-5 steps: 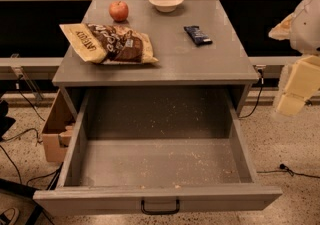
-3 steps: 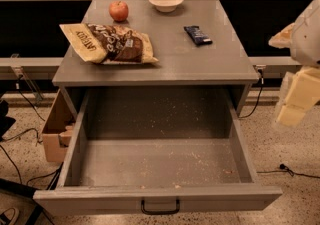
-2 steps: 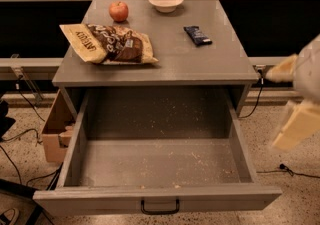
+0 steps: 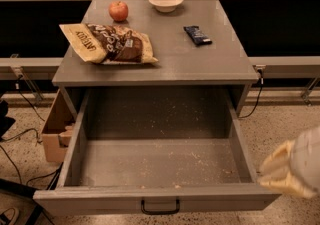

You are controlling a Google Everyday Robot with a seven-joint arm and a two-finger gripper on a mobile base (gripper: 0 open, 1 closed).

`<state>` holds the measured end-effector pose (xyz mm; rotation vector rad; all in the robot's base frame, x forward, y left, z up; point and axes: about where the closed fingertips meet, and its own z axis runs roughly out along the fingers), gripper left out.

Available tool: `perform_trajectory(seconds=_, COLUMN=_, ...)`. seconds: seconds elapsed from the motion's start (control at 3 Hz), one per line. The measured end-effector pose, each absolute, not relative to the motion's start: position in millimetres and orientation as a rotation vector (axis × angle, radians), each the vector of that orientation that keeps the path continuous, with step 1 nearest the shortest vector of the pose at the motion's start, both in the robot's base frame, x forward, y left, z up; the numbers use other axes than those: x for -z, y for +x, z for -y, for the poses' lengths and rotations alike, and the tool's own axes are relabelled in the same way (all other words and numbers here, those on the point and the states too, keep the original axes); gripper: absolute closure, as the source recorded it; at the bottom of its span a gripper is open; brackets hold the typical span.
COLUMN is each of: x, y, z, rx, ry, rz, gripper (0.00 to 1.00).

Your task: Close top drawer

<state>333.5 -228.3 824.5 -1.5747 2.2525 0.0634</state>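
The wide grey wooden top drawer [image 4: 160, 164] stood fully open. My pale gripper [image 4: 282, 171] hung by its right front corner; I could not tell the jaws' state. I judged this the approach; next, press the front squarely inward.

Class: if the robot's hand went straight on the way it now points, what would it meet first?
Likely the top drawer, at its right front corner; the hand, at lower right, points left toward it, though depth is unclear.

Lab, perhaps: cables [image 4: 258, 93], end effector [image 4: 272, 171] lower-right
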Motion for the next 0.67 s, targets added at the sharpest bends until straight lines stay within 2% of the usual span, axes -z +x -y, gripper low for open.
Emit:
perform_trajectory(seconds=0.33, x=-744.6, y=282.9, z=239.8, rx=-0.181, ry=-1.520, rz=-2.373, gripper=0.95)
perform_trajectory(seconds=0.67, x=-749.2, y=284.8, z=238.5, rx=-0.176, ry=-1.527, rz=-2.367, gripper=1.00)
